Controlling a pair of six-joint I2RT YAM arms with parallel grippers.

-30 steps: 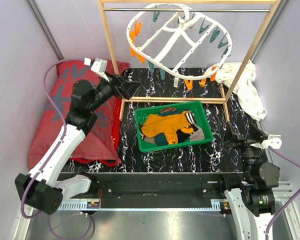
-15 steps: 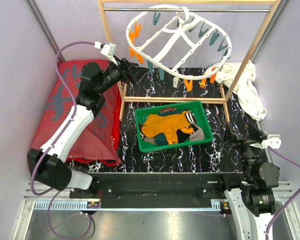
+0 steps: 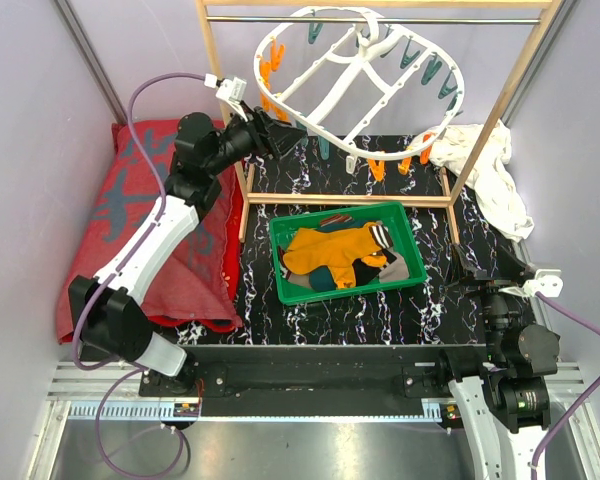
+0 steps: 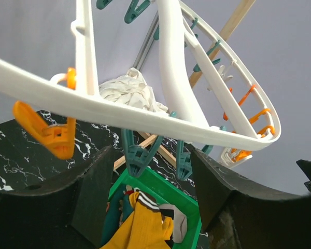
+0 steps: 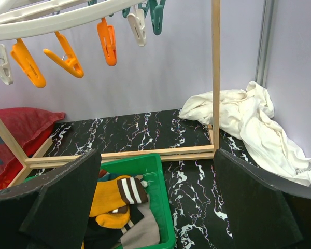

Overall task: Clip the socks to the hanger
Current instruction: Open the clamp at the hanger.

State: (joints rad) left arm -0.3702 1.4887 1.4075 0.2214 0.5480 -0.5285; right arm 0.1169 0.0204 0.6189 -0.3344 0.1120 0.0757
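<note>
Hovering my partly open, empty left gripper at the hanger rim, reckon steadying it's next, socks not yet picked.

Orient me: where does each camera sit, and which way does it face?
Top external: above and behind the arms, looking down; both show, left gripper up by the hanger, right gripper low.
Left wrist: beneath the hanger's rim, looking across and down past it; own fingers below.
Right wrist: low, right side, facing the back wall; own fingers below.
Shared: all see the hanger and the socks.
</note>
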